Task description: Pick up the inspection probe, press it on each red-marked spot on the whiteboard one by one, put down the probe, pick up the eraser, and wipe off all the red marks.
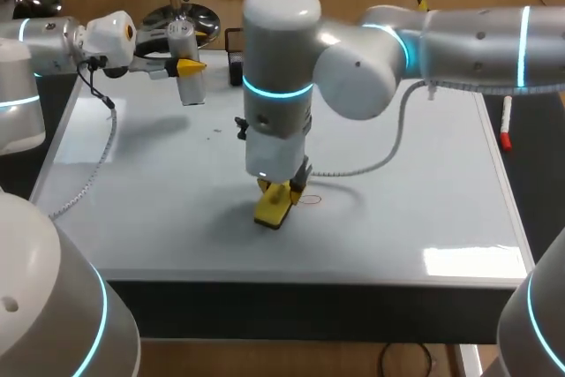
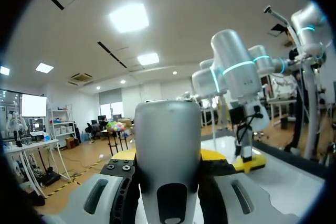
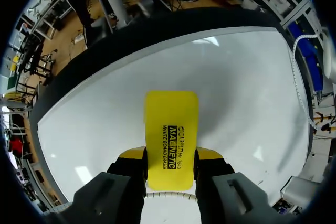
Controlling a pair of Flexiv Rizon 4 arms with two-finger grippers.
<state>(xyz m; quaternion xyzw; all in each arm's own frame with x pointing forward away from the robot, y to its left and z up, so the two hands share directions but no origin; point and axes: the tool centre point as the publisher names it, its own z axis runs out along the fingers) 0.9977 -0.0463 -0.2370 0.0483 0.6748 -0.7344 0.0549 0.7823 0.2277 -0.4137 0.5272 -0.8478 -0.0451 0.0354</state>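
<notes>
My right gripper (image 1: 282, 190) reaches to the middle of the whiteboard (image 1: 406, 218), shut on the yellow eraser (image 1: 272, 207), whose lower end rests on the board. A thin red mark (image 1: 311, 199) lies just to the right of the eraser. In the right wrist view the eraser (image 3: 171, 124) stands between the two yellow tips of that gripper (image 3: 170, 160) over the whiteboard (image 3: 241, 87). My left gripper (image 1: 189, 67) hangs above the board's far left corner, shut on the white cylindrical probe (image 1: 187, 77). The probe (image 2: 168, 135) fills the left wrist view between the fingers of the left gripper (image 2: 168, 157).
A red-capped marker (image 1: 505, 125) lies on the dark table strip beyond the whiteboard's right edge. A black holder (image 1: 234, 57) stands at the board's far edge behind my right arm. A few tiny dark specks (image 1: 216, 132) dot the board's left half.
</notes>
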